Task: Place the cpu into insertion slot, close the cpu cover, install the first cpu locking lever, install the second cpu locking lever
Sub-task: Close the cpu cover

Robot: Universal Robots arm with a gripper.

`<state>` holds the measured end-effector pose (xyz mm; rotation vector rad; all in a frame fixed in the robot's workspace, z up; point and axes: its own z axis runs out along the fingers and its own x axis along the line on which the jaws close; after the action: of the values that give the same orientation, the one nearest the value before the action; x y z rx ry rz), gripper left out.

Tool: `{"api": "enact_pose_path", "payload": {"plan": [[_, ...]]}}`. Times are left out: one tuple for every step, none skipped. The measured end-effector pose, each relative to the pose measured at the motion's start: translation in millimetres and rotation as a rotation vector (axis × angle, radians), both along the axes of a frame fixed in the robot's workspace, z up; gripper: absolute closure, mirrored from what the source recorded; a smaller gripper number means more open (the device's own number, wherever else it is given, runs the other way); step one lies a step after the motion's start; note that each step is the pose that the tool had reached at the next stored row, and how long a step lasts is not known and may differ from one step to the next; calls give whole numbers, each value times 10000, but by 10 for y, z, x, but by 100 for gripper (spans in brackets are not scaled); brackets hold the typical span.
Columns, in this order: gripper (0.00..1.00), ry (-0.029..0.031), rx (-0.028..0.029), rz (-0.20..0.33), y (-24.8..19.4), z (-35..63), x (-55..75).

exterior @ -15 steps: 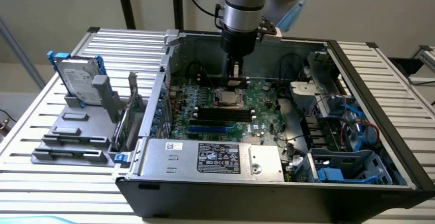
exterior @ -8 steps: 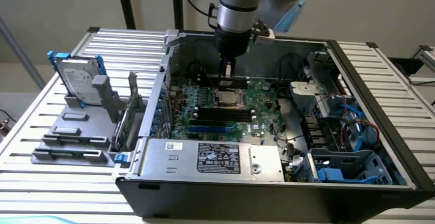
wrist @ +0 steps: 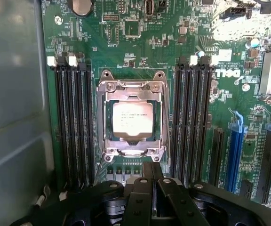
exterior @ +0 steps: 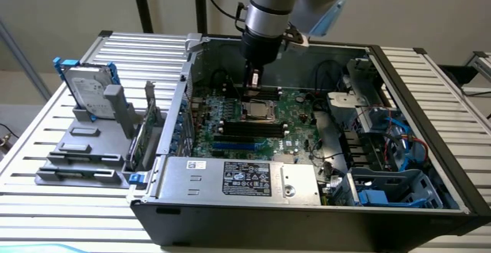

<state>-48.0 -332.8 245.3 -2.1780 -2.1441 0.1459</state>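
Closest to the wrist camera is the gripper (wrist: pixel 153 170), its black fingers (wrist: pixel 144 188) pressed together with nothing between them. Just beyond the tips lies the insertion slot (wrist: pixel 108 124), and the cpu (wrist: pixel 133 118) already sits flat in it, its pale lid showing through the window of the cpu cover (wrist: pixel 133 86). The silvery frame looks to be folded down over the chip, so placing and closing seem done, though I cannot tell whether either locking lever is latched. A thin wire lever (wrist: pixel 99 167) leaves the socket corner nearest the fingers, just beside the tips and closer to them than any other part of the socket.

From the room, the gripper (exterior: pixel 252 84) hangs from the arm over the open computer case (exterior: pixel 429 121), near the far edge of the socket, with the cpu (exterior: pixel 259 111) lying just on the near side of it and lower. The socket is roughly square, so the axis that matters is the lever's, which runs along the socket's side, in line with the memory slots (wrist: pixel 72 127) that flank it in two black banks.

Those banks close the socket in on both sides, leaving the near and far edges open. Blue expansion slots (wrist: pixel 234 146) stand beyond one bank. In the exterior view the grey power supply (exterior: pixel 238 178) walls the front of the case, cables (exterior: pixel 399 132) crowd the bays on the exterior view's right, and a hard drive (exterior: pixel 86 92) stands in a rack on the slatted table (exterior: pixel 46 167), well apart.
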Motion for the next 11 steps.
{"api": "enact_pose_path", "payload": {"plan": [[89,0,14,9,-1,-10,8],[89,0,19,18,-2,-23,14],[89,1,21,24,-6,-40,16],[89,1,24,30,-12,-59,17],[89,1,26,36,-15,-77,17],[89,1,29,41,-17,-95,17],[89,2,30,47,-18,-114,17],[89,2,33,53,-18,-132,17],[89,2,34,58,-18,-150,18],[89,2,34,60,-18,-168,18],[89,2,35,62,-18,-186,18]]}}
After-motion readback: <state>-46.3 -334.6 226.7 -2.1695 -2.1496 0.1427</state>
